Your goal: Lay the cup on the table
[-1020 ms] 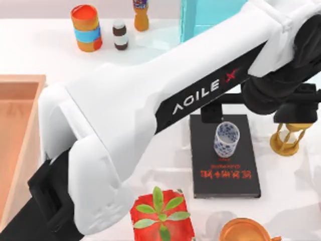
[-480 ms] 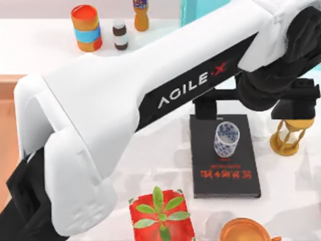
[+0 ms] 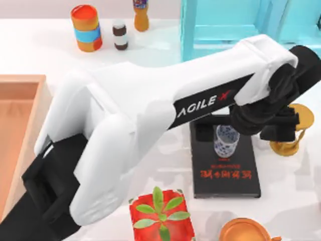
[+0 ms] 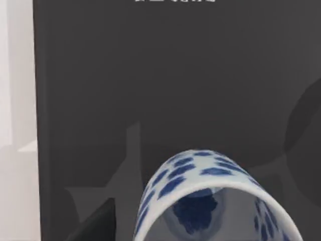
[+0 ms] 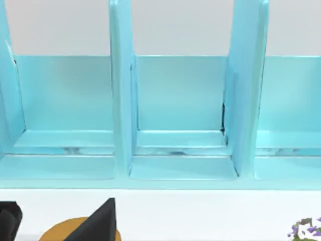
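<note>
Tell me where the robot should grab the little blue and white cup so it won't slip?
Probably around its round side wall, just under the rim. The cup stands upright on the black book with its open mouth up and has no handle, so the left end effector, already right beside it, could come down from above and pinch opposite sides.

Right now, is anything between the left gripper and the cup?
Nothing visible. The left gripper is already at the cup, which stands upright on the black book; the left wrist view shows its rim close with no object between.
</note>
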`<state>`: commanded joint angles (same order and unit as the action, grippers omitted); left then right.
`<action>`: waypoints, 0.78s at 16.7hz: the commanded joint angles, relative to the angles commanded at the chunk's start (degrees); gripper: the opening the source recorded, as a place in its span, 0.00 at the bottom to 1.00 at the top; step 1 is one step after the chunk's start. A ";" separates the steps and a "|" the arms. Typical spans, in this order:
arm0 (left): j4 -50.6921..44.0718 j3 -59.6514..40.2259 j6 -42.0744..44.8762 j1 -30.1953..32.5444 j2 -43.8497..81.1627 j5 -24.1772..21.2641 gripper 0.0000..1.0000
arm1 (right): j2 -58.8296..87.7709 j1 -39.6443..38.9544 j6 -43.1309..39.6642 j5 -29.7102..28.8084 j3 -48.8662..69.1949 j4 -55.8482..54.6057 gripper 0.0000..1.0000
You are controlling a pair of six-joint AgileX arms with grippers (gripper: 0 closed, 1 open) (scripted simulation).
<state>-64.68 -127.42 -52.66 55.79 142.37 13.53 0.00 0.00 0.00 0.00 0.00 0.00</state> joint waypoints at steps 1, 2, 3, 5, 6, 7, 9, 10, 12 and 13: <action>0.65 0.19 -0.03 0.08 0.58 -0.02 1.00 | 0.00 0.00 0.00 0.00 0.00 0.00 1.00; 0.75 0.19 -0.04 0.09 0.67 -0.02 1.00 | 0.00 0.00 0.00 0.00 0.00 0.00 1.00; 0.75 0.19 -0.04 0.09 0.67 -0.02 1.00 | 0.00 0.00 0.00 0.00 0.00 0.00 1.00; 0.75 0.19 -0.04 0.09 0.67 -0.02 1.00 | 0.00 0.00 0.00 0.00 0.00 0.00 1.00; 0.75 0.19 -0.04 0.09 0.67 -0.02 0.92 | 0.00 0.00 0.00 0.00 0.00 0.00 1.00; 0.75 0.19 -0.04 0.09 0.67 -0.02 0.85 | 0.00 0.00 0.00 0.00 0.00 0.00 1.00; 0.75 0.19 -0.04 0.09 0.67 -0.02 0.70 | 0.00 0.00 0.00 0.00 0.00 0.00 1.00; 0.75 0.19 -0.04 0.09 0.67 -0.02 0.62 | 0.00 0.00 0.00 0.00 0.00 0.00 1.00; 0.75 0.19 -0.04 0.09 0.67 -0.02 0.47 | 0.00 0.00 0.00 0.00 0.00 0.00 1.00; 0.75 0.19 -0.04 0.09 0.67 -0.02 0.40 | 0.00 0.00 0.00 0.00 0.00 0.00 1.00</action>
<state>-63.93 -127.23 -52.70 55.88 143.04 13.51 0.00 0.00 0.00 0.00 0.00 0.00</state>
